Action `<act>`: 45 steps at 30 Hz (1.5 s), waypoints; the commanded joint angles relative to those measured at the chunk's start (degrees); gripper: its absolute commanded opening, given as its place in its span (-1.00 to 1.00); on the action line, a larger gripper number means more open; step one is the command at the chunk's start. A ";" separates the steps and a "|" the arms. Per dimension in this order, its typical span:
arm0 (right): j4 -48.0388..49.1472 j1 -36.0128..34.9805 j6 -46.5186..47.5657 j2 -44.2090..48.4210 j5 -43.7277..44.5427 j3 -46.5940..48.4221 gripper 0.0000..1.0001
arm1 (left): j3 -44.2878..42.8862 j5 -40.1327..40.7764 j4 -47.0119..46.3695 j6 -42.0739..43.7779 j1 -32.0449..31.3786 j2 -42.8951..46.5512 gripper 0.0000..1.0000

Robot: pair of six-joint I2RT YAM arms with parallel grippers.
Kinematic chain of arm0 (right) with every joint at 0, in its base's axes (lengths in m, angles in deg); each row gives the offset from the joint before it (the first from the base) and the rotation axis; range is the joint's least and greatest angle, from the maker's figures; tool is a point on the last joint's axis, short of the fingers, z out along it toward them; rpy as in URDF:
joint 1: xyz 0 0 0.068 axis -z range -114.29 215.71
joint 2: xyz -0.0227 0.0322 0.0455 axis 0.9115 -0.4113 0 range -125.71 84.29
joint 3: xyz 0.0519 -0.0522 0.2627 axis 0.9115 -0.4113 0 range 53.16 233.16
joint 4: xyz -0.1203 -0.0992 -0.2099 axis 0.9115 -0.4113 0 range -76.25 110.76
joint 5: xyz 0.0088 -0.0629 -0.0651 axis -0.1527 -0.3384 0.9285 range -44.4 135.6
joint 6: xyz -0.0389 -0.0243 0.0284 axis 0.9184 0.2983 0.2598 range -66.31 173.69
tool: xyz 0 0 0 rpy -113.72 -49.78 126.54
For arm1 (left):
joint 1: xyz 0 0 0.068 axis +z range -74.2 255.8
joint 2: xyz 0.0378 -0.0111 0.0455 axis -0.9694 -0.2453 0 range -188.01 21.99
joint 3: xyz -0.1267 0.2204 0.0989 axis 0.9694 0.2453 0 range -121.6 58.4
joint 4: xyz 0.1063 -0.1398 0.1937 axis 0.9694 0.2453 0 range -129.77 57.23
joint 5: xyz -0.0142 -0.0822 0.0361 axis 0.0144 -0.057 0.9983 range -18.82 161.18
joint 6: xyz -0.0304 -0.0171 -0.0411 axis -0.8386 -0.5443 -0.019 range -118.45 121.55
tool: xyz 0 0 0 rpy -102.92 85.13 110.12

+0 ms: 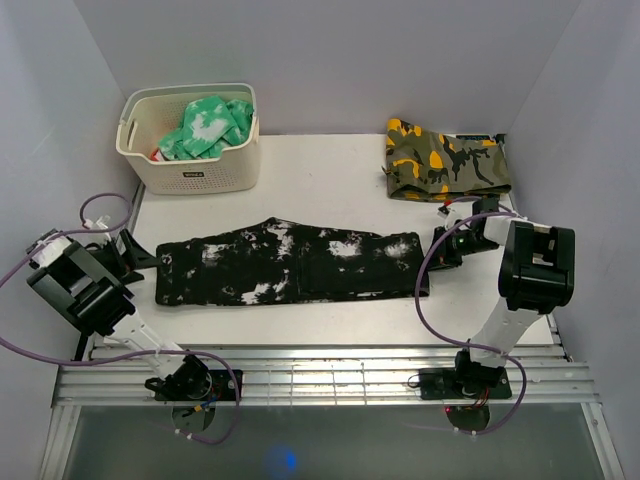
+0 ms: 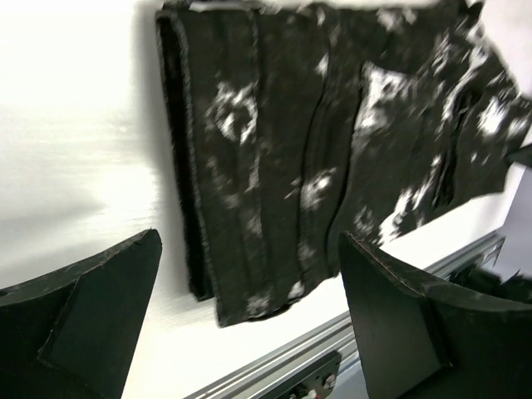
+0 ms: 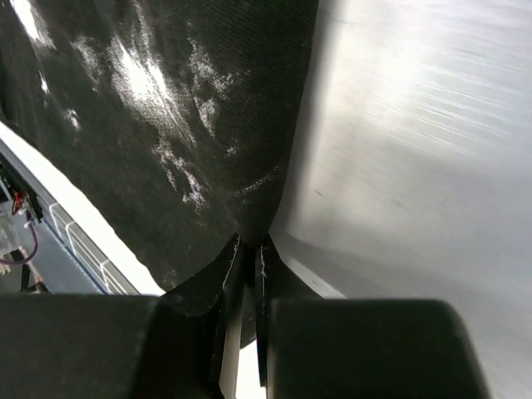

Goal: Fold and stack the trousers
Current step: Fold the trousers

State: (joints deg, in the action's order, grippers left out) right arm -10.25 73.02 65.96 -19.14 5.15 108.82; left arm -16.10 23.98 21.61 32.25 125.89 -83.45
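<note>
**A:** Jaws, from above?
**B:** Left gripper (image 1: 138, 252) spread at the trousers' (image 1: 290, 265) nine o'clock end; right gripper (image 1: 440, 247) at three.
**A:** Left wrist?
**B:** Wide apart, cloth at twelve, untouched.
**A:** Right wrist?
**B:** Pressed together, pinching the cloth's edge. I'd seat the left equally deep, then lift both ends level.

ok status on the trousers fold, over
Left gripper open, off the trousers. Right gripper shut on their right end. Nothing in the way; camouflage garment, basket sit apart.
</note>
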 commanded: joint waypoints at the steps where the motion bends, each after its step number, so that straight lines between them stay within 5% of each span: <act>1: -4.41 3.58 4.60 3.94 2.92 4.01 -0.84 | 3.99 0.27 2.86 10.34 -0.51 1.48 0.96; 7: -12.84 9.63 10.12 9.04 2.04 9.19 -0.84 | 10.86 0.88 -3.98 8.77 -5.34 4.28 0.87; 18: -29.10 16.42 15.94 11.85 -5.16 26.95 -0.84 | 18.17 1.58 -17.34 -6.87 -25.02 5.26 0.57; 24: -25.70 14.49 7.71 13.61 -14.74 29.33 -0.84 | 17.28 0.45 -20.86 -16.10 -34.26 2.27 0.22; 30: -9.46 3.96 -6.89 17.65 -18.79 25.74 -0.84 | 16.40 -0.96 -22.88 -22.33 -38.74 0.42 -0.11; 38: 12.36 -18.63 -24.92 19.34 -7.64 19.58 -0.84 | 16.58 -2.10 -27.19 -26.56 -40.15 0.42 -1.00; 45: 17.90 -33.58 -30.20 13.45 4.22 20.89 -0.84 | 17.46 -5.61 -30.88 -29.90 -40.77 0.42 -1.00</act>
State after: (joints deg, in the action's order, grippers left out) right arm 0.92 42.51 40.55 -4.02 3.77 128.64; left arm 1.25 23.02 -5.40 4.76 85.97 -83.61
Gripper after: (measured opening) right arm 0.089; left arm 0.022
